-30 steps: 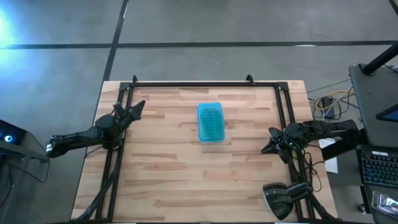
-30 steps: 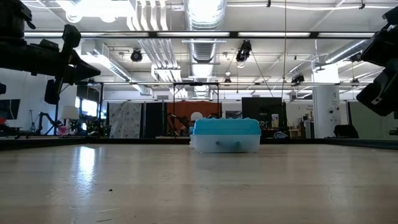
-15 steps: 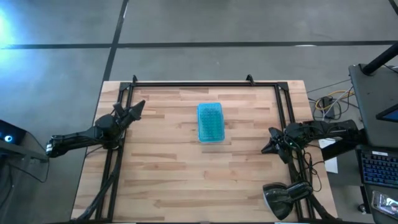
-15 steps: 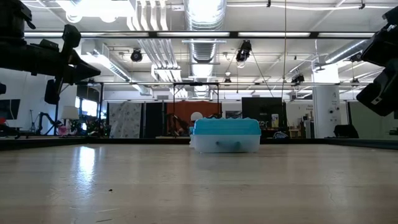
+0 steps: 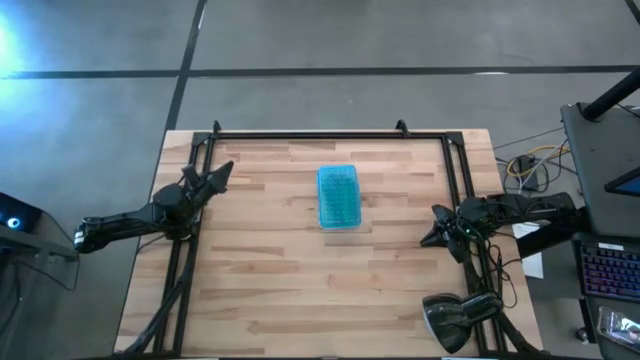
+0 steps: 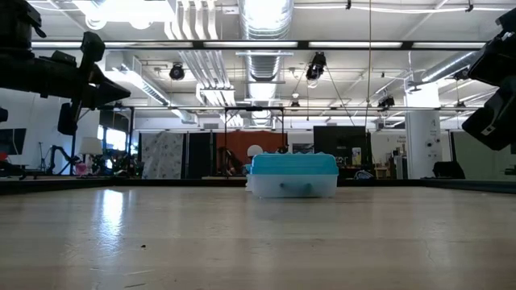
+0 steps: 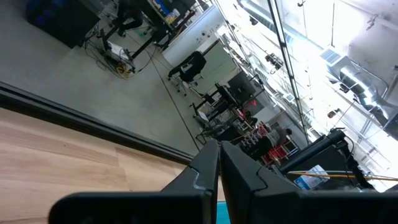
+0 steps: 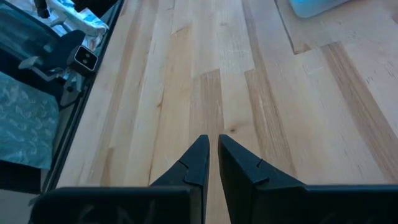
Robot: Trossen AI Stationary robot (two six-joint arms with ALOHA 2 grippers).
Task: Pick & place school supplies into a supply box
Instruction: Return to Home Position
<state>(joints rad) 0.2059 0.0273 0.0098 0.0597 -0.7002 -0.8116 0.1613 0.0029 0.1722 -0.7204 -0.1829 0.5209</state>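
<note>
The supply box [image 5: 338, 197] lies closed in the middle of the wooden table, teal-blue lid up over a clear-white tray [image 6: 293, 187]; a corner of it shows in the right wrist view [image 8: 314, 6]. No school supplies show in any view. My left gripper [image 5: 226, 169] is shut and hangs above the table's left edge, pointing level [image 7: 219, 149]. My right gripper [image 5: 426, 240] is shut above the right edge, tipped down toward the bare wood [image 8: 213, 144]. Both are far from the box.
A black frame [image 5: 330, 133] runs along the table's far edge and down both sides. Past the right edge are cables [image 5: 530, 165] and a keyboard [image 5: 608, 268]; over the table's near right corner is a black lamp-like object [image 5: 455, 318]. Bare wood lies all around the box.
</note>
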